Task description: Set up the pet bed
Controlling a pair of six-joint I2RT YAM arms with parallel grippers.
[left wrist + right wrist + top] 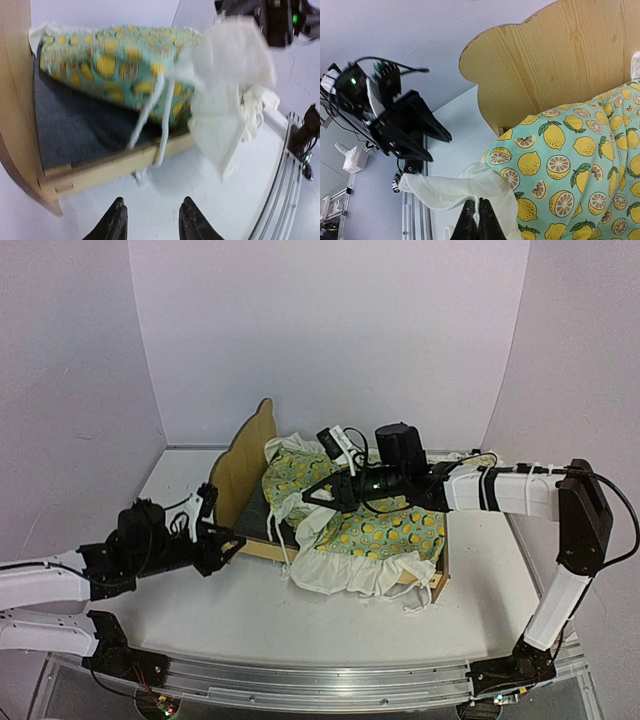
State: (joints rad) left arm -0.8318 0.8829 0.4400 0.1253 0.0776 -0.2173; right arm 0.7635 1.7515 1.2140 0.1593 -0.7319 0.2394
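Observation:
The pet bed (255, 455) stands mid-table, its plywood headboard (560, 60) at the left end and its dark mattress pad (75, 125) partly bare. A lemon-print blanket (390, 530) lies bunched over the pad, and its white ruffle (230, 90) spills over the front rail (115, 167). My right gripper (478, 216) is shut on that ruffle and holds it up above the bed (308, 498). My left gripper (152, 215) is open with nothing between its fingers. It hovers over the table just in front of the rail, near the headboard corner (230, 548).
White ties (167, 120) from the blanket dangle over the front rail. My right arm (500, 490) stretches across the bed from the right. An aluminium rail (300, 685) runs along the near table edge. Lilac walls close in the back and both sides.

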